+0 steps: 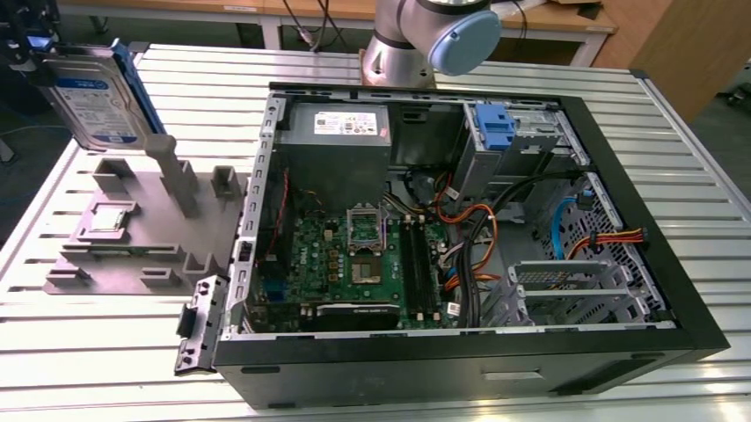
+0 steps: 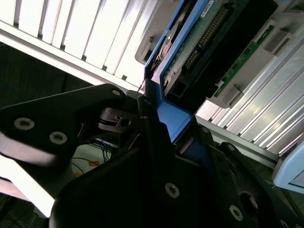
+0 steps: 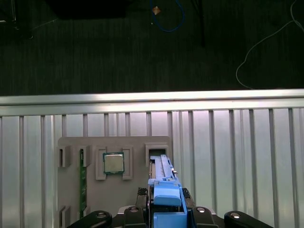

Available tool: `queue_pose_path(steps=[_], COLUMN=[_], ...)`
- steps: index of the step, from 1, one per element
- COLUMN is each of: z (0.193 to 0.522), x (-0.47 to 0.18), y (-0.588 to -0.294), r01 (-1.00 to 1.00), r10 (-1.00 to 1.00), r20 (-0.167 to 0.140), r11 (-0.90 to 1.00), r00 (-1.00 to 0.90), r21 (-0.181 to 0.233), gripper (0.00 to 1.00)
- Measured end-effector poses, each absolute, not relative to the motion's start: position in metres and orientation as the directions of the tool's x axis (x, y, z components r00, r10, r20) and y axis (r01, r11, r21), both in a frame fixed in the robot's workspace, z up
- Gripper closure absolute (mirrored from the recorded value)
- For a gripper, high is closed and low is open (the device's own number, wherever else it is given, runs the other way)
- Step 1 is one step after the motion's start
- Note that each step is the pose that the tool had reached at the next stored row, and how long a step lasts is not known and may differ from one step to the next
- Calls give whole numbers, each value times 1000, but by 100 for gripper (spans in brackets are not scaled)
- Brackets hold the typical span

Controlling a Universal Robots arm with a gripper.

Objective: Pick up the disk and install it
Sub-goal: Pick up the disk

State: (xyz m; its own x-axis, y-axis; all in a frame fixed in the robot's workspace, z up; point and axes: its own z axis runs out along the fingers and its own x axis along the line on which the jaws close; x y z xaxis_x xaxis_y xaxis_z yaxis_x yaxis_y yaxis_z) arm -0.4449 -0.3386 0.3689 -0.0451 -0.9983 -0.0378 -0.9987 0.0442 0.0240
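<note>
- Exterior view: the black gripper (image 1: 26, 44) holds the disk (image 1: 100, 92), a flat rectangular silver hard drive with a white-and-blue label framed by a blue plastic carrier, at the exterior view's upper left.
- The disk stands upright on edge, label side facing the camera, raised over the grey plastic fixture block (image 1: 118, 255). Its lower corner is close to the top of the block's tall grey post (image 1: 178, 180); I cannot tell whether they touch.
- The fixture lies on the ribbed aluminium table (image 1: 94, 352), just beside the open black desktop computer case (image 1: 411, 369), which is on the exterior view's right of it. The disk is outside the case.
- Inside the case lies a green motherboard (image 1: 352, 264), with a blue-fronted drive bay (image 1: 493, 123) at its far corner.
- In the first wrist view, the black fingers (image 3: 194, 210) are closed against both sides of the blue carrier. On the fixture below sit a square silver processor chip (image 3: 114, 163) and a green memory stick (image 3: 83, 183).
- In the second wrist view, a finger (image 2: 153, 128) presses the carrier's edge, and the drive's green circuit board (image 2: 199, 42) shows.
</note>
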Motion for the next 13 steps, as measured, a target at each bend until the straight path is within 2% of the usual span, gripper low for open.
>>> queue_pose_path(steps=[13], z=[370], x=[-445], y=[-339], r01=[-999], r10=[-998], r20=[-38], r11=[44], r00=[-45], r21=[24], gripper=[63])
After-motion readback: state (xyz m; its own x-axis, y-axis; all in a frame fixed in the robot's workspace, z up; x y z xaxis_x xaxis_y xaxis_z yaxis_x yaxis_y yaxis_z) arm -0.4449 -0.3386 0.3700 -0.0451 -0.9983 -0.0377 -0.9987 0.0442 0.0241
